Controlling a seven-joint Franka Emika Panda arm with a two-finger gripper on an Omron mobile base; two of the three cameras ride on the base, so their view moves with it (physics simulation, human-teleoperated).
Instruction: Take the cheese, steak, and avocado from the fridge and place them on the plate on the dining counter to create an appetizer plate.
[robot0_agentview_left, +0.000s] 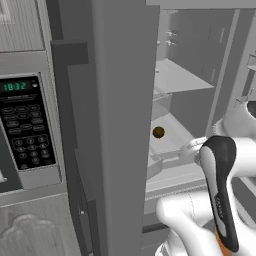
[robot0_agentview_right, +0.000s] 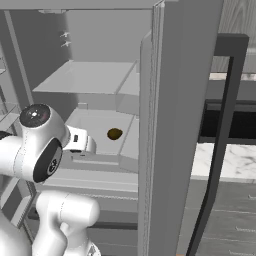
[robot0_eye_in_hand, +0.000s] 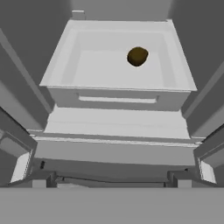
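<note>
Dark brown-olive and rounded, the avocado (robot0_eye_in_hand: 137, 56) lies alone in a pale grey shallow drawer tray (robot0_eye_in_hand: 87, 65) of the tall grey metallic fridge (robot0_agentview_left: 125, 125), at the upper right of my hand view and near the centre of both base views. My gripper's fingers stand wide apart, clamped on nothing, well short of the avocado. At the left of the left base view sits a black-panelled microwave (robot0_agentview_left: 25, 125) with green digits.

place: rendered home kitchen | evidence: open grey fridge (robot0_agentview_right: 165, 125) with pale inner shelves, centre | black-panelled microwave (robot0_agentview_left: 25, 125) with green digits at 9 o'clock, left base view | marble worktop (robot0_agentview_right: 235, 162) at 3 o'clock, right base view
</note>
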